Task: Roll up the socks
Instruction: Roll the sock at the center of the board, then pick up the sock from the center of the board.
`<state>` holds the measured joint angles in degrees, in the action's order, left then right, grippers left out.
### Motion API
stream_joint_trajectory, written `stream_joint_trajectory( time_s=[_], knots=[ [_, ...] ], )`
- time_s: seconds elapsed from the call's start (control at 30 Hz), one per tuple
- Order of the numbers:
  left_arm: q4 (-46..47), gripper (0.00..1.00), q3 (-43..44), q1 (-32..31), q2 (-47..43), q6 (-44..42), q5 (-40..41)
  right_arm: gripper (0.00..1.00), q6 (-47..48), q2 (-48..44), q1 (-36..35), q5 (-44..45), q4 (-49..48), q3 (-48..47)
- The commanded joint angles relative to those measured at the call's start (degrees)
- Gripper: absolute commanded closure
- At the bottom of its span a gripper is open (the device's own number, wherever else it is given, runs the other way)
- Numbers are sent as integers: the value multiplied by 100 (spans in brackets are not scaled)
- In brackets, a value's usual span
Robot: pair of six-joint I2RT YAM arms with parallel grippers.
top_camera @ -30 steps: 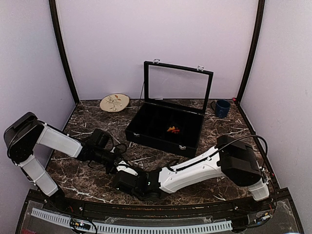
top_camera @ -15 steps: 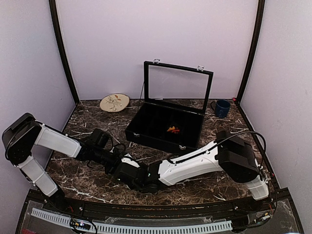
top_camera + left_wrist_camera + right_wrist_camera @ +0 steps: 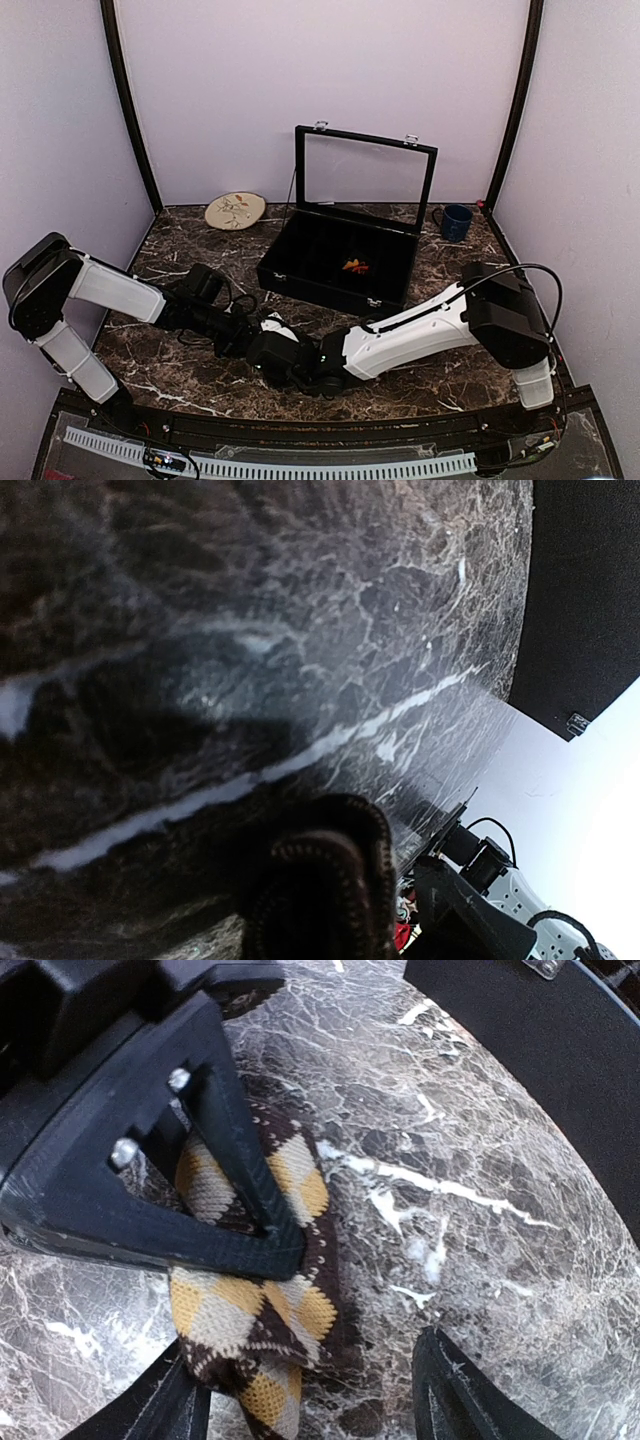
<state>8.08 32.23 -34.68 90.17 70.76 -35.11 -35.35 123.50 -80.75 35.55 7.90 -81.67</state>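
**Sock rolling, grasp stage.** The tan-brown sock (image 3: 262, 1325) lies bunched on the marble table (image 3: 480, 1210) at front centre, short of the open black case (image 3: 322, 292).

**Grippers.** Your left gripper (image 3: 240, 335) is clenched on the sock. In the right wrist view one of its black triangular fingers (image 3: 200, 1245) lies across the argyle knit, and the fabric puckers under it. Your right gripper (image 3: 310, 1405) is released, with its two tips standing wide apart on either side of the sock's lower end.

**Handling.** Treat the sock as light, limp, compressible knit.
- It has no stiffness of its own, so any unsupported length will sag and a loose roll will spring open.
- It is neither fragile nor slippery in the pads, but it may skid on the polished marble instead of turning over.
- Take hold across the full width at the thick folded end, pinching every layer. A single ply at the edge would only stretch.

**Views.**
- The top view places both arms meeting low at front centre, but their wrists hide the sock.
- Only the right wrist view shows the pattern and the clamping finger.
- The left wrist view adds a dark curled edge (image 3: 330, 865) of the sock at the bottom of the frame, with the case wall and the right arm beyond it.
- The top view also shows a small orange patch (image 3: 353, 266) inside the case. It may be the second sock, but it is too small to tell
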Motion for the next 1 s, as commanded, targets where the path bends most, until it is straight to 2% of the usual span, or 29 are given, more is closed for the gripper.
stream_joint_trajectory(
  time_s=[0.0,0.7,0.97],
  knots=[
    [-466,100,-126,-22,-101,-22,181,34,-313,-349,117,98,-325,169],
    [-450,100,-21,20,-8,-81,268,29,-643,-1228,165,-199,-696,1102],
    [-733,100,284,14,-44,-687,647,29,-854,-1759,164,174,-485,1454]
  ],
)
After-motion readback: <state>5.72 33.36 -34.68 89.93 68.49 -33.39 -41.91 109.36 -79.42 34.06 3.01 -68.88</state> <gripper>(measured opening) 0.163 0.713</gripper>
